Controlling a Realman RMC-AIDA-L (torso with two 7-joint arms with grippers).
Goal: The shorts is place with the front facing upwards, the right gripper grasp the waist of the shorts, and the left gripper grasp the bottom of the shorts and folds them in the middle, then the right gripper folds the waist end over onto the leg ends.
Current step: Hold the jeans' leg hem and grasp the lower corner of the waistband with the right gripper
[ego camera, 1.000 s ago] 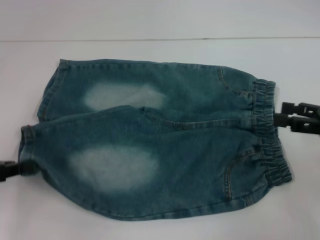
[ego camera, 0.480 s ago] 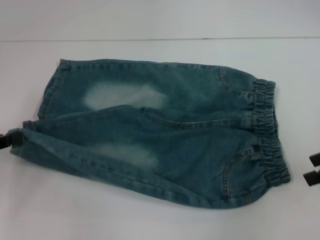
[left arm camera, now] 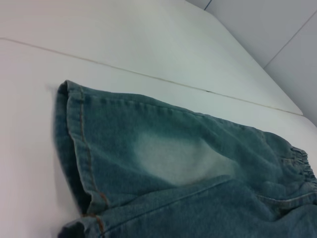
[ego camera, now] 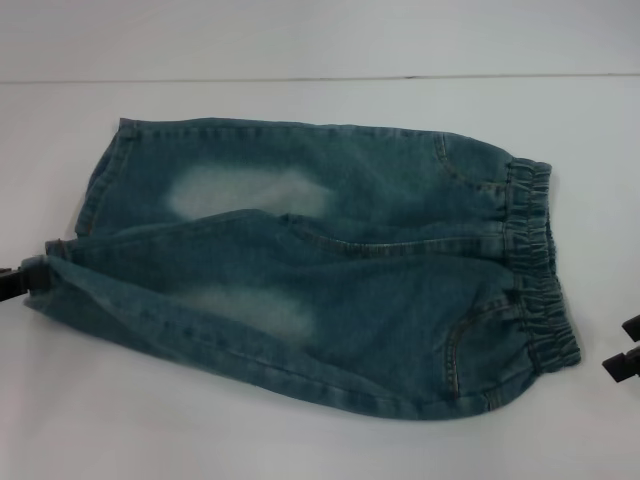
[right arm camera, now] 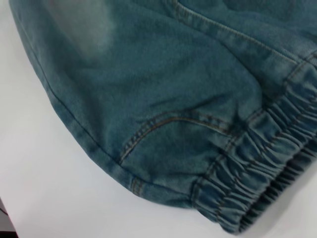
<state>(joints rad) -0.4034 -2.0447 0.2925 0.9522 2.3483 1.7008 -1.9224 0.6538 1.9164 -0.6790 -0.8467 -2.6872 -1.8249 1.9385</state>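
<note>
The shorts point(ego camera: 320, 265) lie spread across the middle of the head view on a white table point(ego camera: 300, 440), front side up, with the waist point(ego camera: 540, 265) at the right of the frame and the leg ends point(ego camera: 75, 230) at the left. The near leg is pulled up and twisted at its hem, its lower edge running as a slanted fold from the left edge down toward the lower right, and a pale faded patch shows on each leg. At the far left edge of the frame the left gripper point(ego camera: 22, 282) meets the hem of that near leg, its black tips pinched on the bunched denim — little of it shows. At the right edge, low in the frame, the right gripper point(ego camera: 622, 348) sits just beside the waist but apart from it, two black finger ends with a gap between them, holding nothing. The right wrist view shows the gathered elastic band and a stitched pocket — lying flat on the table.
</note>
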